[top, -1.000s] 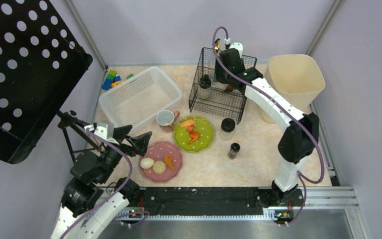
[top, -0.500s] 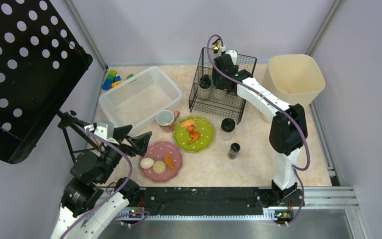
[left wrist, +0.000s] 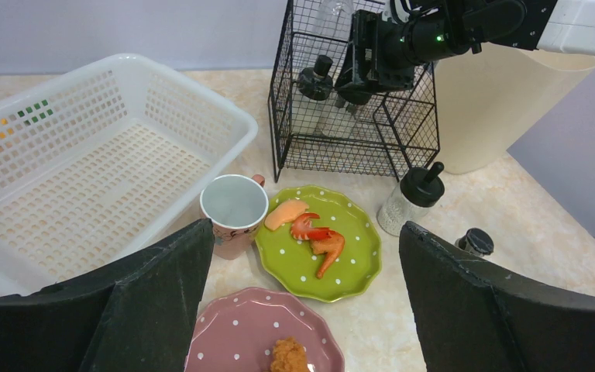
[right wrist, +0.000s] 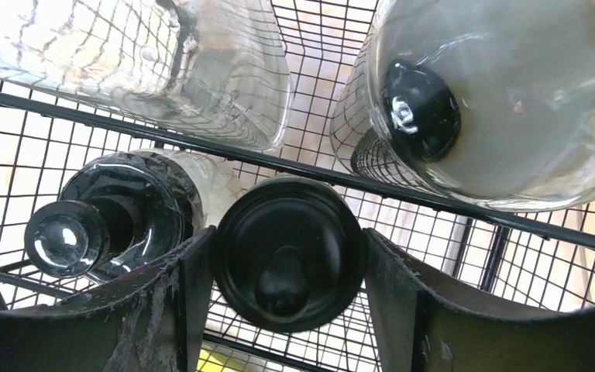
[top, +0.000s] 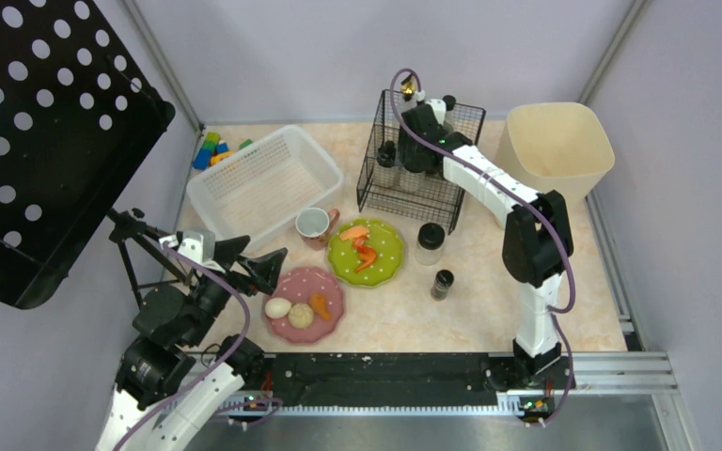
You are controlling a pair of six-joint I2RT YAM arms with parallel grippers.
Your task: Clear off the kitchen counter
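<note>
1. The right gripper reaches down into the wire rack. Its fingers flank a black-lidded jar; I cannot tell whether they clamp it or have let go.
2. The left gripper gapes wide, holding nothing.
3. On the kitchen counter, a mug, green plate and pink plate lie ahead of the left gripper. A second jar and small bottle stand outside the rack, closer to me than the right gripper. I judge the task under half done.
4. Rack wires crowd the right fingers, so straight up looks clearest. The left gripper has free room ahead.
</note>
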